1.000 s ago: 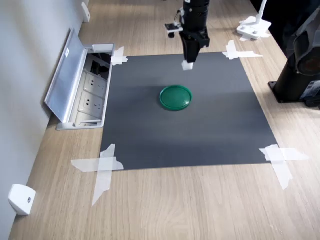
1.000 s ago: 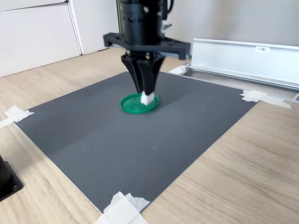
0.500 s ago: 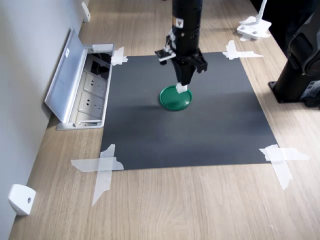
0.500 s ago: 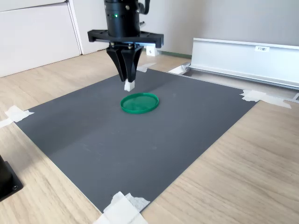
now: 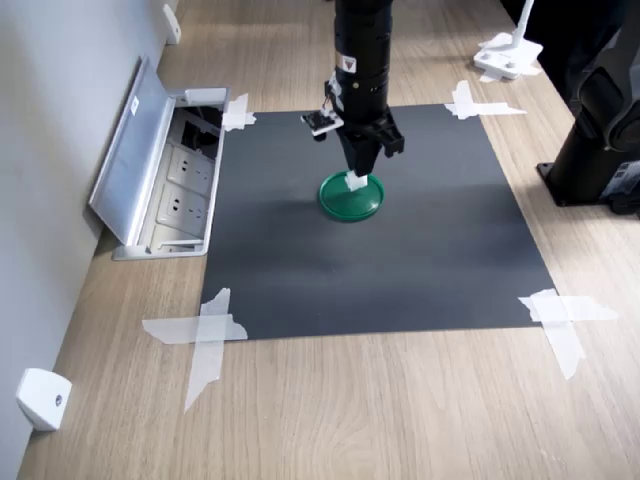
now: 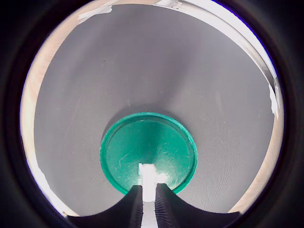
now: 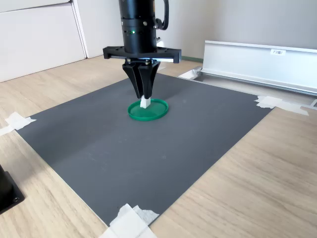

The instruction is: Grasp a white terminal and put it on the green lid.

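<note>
Now, reading the first exterior view's left to right: an open aluminium socket box (image 5: 165,170) sits at the edge of the dark grey mat (image 5: 300,270), which is taped to the wooden table (image 5: 380,410) at its corners. Near the mat's middle lies the green lid (image 5: 351,197), and directly over it stands the gripper (image 5: 357,176), pointing straight down. Further to the first exterior view's right, a black base (image 5: 595,160) stands off the mat.

The gripper's jaws are pinched on the white terminal (image 5: 356,181), which pokes out below the tips with its long axis running vertically, in line with the fingers. In the second exterior view the terminal (image 7: 144,102) hangs just above the lid (image 7: 148,110), near its middle. The wrist view agrees: the terminal (image 6: 147,178) shows against the lid's floor (image 6: 148,152) inside the raised rim, its lower end near the lid's middle. Whether the block's lower end touches the lid I cannot tell; it looks just clear of it.

So the thing that matters is straight down: the lid is beneath the block, and a short descent followed by parting the jaws should leave the terminal inside the rim. Standing tall, it may topple toward the rim
</note>
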Tool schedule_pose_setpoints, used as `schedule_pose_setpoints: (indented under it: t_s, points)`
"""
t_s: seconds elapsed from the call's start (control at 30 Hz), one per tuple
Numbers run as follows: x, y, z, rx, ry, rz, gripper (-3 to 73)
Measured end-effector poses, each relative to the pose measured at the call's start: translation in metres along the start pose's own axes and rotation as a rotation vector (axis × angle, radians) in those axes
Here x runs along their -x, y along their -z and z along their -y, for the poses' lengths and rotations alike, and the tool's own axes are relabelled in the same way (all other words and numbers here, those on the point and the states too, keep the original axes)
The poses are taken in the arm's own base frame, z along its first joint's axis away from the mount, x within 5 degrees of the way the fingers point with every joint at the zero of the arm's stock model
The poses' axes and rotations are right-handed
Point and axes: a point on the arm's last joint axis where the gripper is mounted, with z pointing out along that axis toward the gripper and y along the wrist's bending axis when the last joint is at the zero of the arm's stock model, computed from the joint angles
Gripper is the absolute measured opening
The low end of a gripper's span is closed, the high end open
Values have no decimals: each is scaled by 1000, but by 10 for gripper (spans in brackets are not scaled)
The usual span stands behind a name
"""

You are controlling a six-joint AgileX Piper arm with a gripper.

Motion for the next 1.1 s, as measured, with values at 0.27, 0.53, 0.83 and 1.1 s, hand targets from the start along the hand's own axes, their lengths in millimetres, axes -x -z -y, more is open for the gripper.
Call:
schedule_pose_setpoints:
  t_s: [0.27, 0.53, 0.83, 1.1]
  points:
    - [1, 0, 0, 1, 23, 8, 352]
    - [3, 5, 5, -59, 11, 48, 634]
    - [-17, 56, -3, -173, -51, 280, 631]
    - [-52, 105, -27, -192, -135, 573, 312]
